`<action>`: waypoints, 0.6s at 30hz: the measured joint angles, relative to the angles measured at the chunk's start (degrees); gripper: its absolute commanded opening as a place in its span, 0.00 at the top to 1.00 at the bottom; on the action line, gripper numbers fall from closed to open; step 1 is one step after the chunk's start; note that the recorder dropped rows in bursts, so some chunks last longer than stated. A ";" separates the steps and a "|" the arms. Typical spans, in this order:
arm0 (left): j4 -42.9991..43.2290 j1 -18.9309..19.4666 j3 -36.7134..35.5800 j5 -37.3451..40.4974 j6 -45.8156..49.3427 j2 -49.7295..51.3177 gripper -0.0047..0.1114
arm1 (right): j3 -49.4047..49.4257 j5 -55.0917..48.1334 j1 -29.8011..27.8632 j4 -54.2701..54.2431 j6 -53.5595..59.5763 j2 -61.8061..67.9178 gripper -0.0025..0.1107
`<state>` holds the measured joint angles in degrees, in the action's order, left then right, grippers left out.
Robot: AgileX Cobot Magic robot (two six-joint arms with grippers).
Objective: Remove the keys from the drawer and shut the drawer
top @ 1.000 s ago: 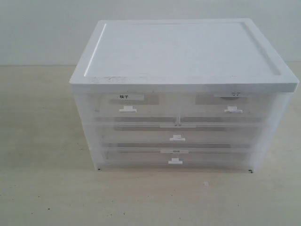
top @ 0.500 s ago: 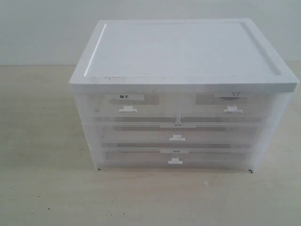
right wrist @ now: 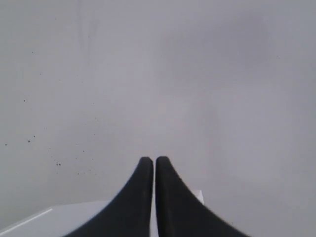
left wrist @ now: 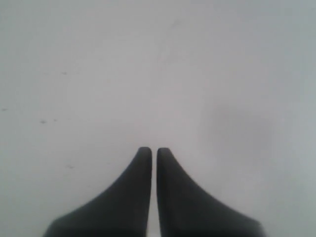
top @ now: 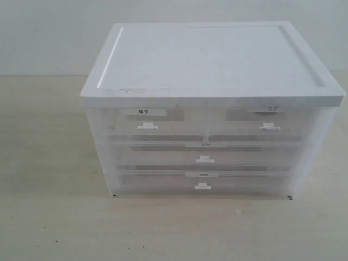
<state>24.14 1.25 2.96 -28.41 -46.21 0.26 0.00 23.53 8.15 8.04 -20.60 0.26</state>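
A translucent plastic cabinet with a white lid (top: 212, 60) stands on the table in the exterior view. The drawer (top: 261, 124) is the upper right half-width one, with a small white tab handle and a faint greyish label, and it sits pushed in. The keys are hidden. Neither arm shows in the exterior view. My left gripper (left wrist: 154, 149) is shut with nothing between its dark fingers, facing a plain pale surface. My right gripper (right wrist: 154, 159) is also shut and empty, above a white corner (right wrist: 44, 222) that may be the cabinet's lid.
Beside the drawer is a half-width drawer (top: 147, 122) whose white label bears black characters. Two full-width drawers (top: 204, 155) (top: 202, 182) lie below, both pushed in. The pale wooden table (top: 49, 206) spreads in front and to both sides; a grey wall stands behind.
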 measured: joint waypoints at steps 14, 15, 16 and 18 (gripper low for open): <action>41.77 0.00 15.62 -30.95 -10.52 40.81 0.92 | -18.65 1.09 0.00 6.70 -1.78 21.74 0.98; 42.85 0.00 15.32 -32.98 -7.76 43.97 0.92 | -19.34 1.09 0.00 7.88 -2.07 24.02 0.98; 43.82 0.00 14.60 -36.17 -4.71 48.71 0.92 | -20.09 1.23 0.00 10.23 -2.68 27.38 0.98; 45.50 -0.83 13.43 -39.78 4.82 59.59 0.92 | -21.05 3.35 0.00 16.91 -4.87 34.87 0.98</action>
<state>69.63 0.42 16.39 -68.19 -41.39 59.85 -21.05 26.88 8.15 24.96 -25.47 35.13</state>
